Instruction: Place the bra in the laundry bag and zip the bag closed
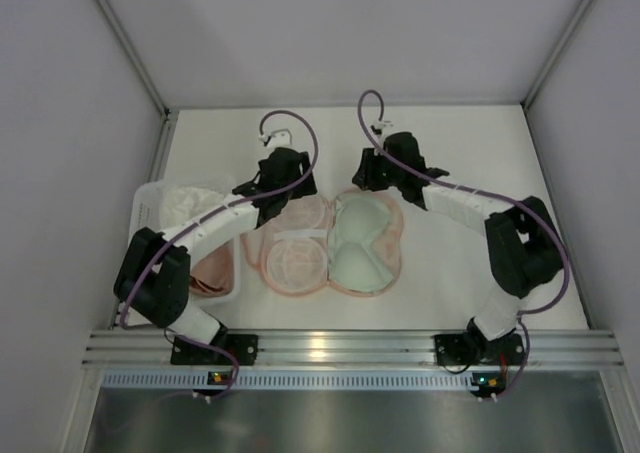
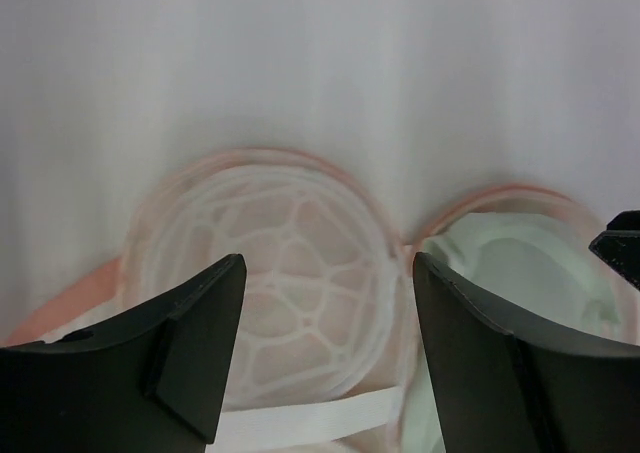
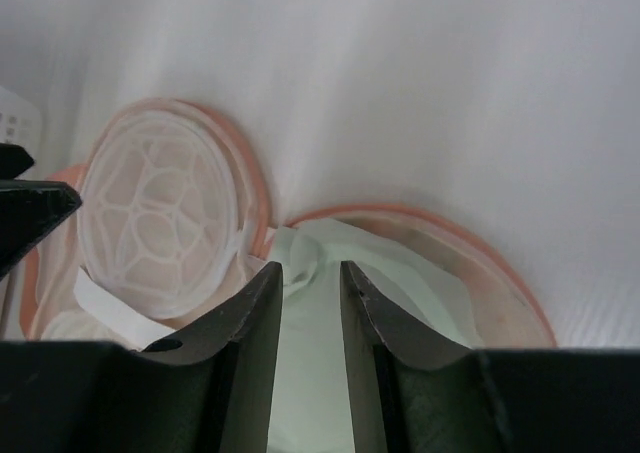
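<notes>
The laundry bag (image 1: 385, 263) lies open in the middle of the table, the pale mint bra (image 3: 400, 273) facing up inside a pink rim. Its left half is two round pale-pink mesh panels with a whitish band (image 2: 300, 423) across them. My left gripper (image 1: 290, 195) is open and hangs just above the far panel (image 2: 280, 263), with nothing between its fingers. My right gripper (image 1: 370, 180) is at the far end of the bag. Its fingers (image 3: 262, 303) stand close together, with nothing between them.
A white rectangular plastic basket (image 1: 148, 211) stands at the left, close to the bag, with pale and pink fabric in it. White walls enclose the table at the back and both sides. The two grippers are close to each other at the bag's far end.
</notes>
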Robot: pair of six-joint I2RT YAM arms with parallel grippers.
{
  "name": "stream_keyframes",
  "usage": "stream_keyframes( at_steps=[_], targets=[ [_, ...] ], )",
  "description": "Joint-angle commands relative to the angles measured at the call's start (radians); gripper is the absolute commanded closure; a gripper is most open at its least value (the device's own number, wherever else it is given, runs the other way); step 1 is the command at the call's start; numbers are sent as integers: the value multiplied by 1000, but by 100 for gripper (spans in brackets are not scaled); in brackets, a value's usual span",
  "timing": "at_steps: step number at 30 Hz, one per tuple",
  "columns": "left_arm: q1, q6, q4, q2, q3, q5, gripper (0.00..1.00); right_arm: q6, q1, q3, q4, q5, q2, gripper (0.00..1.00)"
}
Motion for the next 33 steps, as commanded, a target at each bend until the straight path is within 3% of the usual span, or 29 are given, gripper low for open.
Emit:
stream_keyframes(
  at_steps=[1, 5, 14, 24, 33],
  targets=[
    [74, -79, -186, -96, -56, -79, 26, -13, 88, 174, -2, 70, 121, 69],
    [173, -84, -238, -177, -131, -53, 25, -74, 184, 298, -117, 176, 259, 70],
    [218, -91, -233, -188, -212, 0, 25, -119, 211, 333, -208, 265, 382, 80],
    [218, -102, -145, -105, -220, 86, 26, -116, 211, 233, -228, 345, 292, 82],
    [218, -99, -148, -68, -199, 42, 26, -95, 185, 169, -187, 331, 162, 84]
  ],
)
